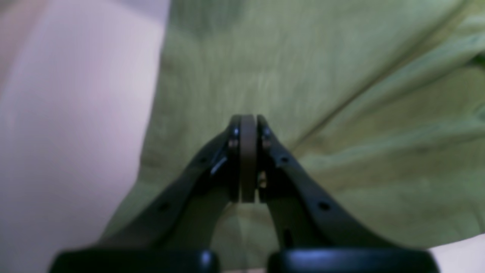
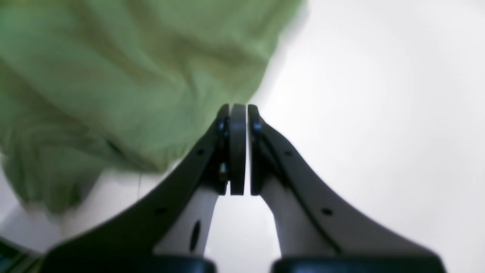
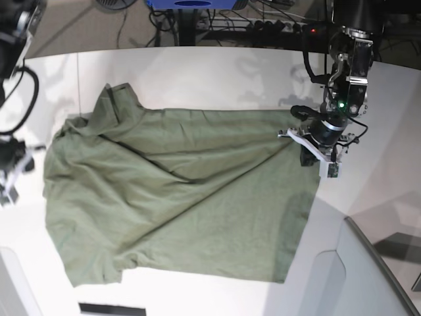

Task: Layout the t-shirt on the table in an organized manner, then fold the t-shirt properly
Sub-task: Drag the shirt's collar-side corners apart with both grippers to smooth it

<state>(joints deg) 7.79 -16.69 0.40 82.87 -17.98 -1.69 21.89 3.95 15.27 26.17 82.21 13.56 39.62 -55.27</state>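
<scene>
The olive-green t-shirt (image 3: 177,197) lies spread and wrinkled across the white table (image 3: 217,72), its collar end toward the left. My left gripper (image 1: 248,121) hangs shut just over the shirt's cloth (image 1: 303,76) near its edge, with no cloth between the pads; in the base view it is at the shirt's right edge (image 3: 306,157). My right gripper (image 2: 238,110) is shut with nothing in it, over bare table (image 2: 379,113) beside the shirt's edge (image 2: 132,76). The right arm (image 3: 13,164) shows only partly at the base view's left border.
A grey angled panel (image 3: 358,276) stands at the table's bottom right corner. Cables and a blue item (image 3: 191,5) lie beyond the far edge. A black strip (image 3: 112,308) sits at the near edge below the shirt.
</scene>
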